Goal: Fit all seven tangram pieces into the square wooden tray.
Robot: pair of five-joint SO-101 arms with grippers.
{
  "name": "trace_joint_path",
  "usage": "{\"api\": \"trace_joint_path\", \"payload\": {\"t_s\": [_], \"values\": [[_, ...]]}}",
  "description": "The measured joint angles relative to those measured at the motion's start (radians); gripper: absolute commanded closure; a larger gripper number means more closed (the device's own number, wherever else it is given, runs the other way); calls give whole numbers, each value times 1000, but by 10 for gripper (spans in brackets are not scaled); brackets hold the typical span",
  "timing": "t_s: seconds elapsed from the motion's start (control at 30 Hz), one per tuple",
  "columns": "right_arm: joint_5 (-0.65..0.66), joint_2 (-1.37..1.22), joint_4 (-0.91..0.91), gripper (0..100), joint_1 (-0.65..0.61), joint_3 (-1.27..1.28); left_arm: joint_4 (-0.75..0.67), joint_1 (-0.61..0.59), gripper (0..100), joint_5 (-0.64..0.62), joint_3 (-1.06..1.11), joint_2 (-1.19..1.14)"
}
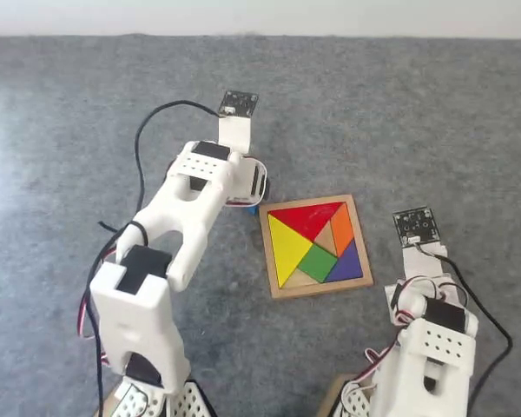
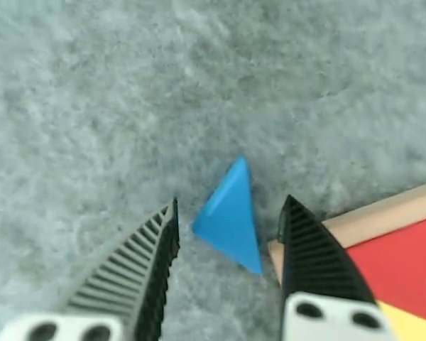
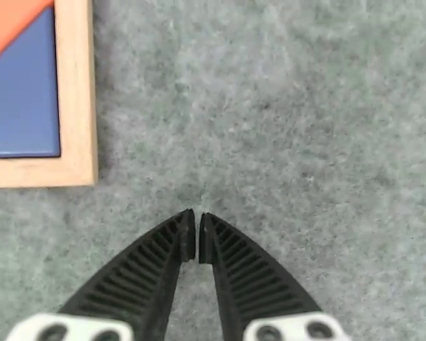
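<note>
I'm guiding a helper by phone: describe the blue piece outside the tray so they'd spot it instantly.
Find the square wooden tray on the grey carpet. Beside one corner, inside the open left end effector, lies a blue triangle; unlike its neighbours, it sits outside the frame.

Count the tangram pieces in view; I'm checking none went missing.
6. Five lie in the tray: red, yellow, orange, green and purple. A blue triangle lies on the carpet beside the tray, within the open left claw. A seventh may be hidden.

tray (image 1: 321, 291): right of centre in high view, pieces in it
loose triangle (image 2: 231, 220): just off tray's upper-left corner, between fingers of my left gripper (image 2: 231, 204)
my right gripper (image 3: 197, 217): near another tray corner
</note>
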State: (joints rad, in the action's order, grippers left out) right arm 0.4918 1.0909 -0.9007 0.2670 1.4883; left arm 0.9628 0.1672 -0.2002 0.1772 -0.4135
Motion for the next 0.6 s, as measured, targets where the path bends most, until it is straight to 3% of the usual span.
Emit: {"api": "trace_joint_path", "payload": {"t_s": [0.6], "values": [[0, 0, 0, 968, 0, 0, 12, -5, 802, 8, -14, -15]]}}
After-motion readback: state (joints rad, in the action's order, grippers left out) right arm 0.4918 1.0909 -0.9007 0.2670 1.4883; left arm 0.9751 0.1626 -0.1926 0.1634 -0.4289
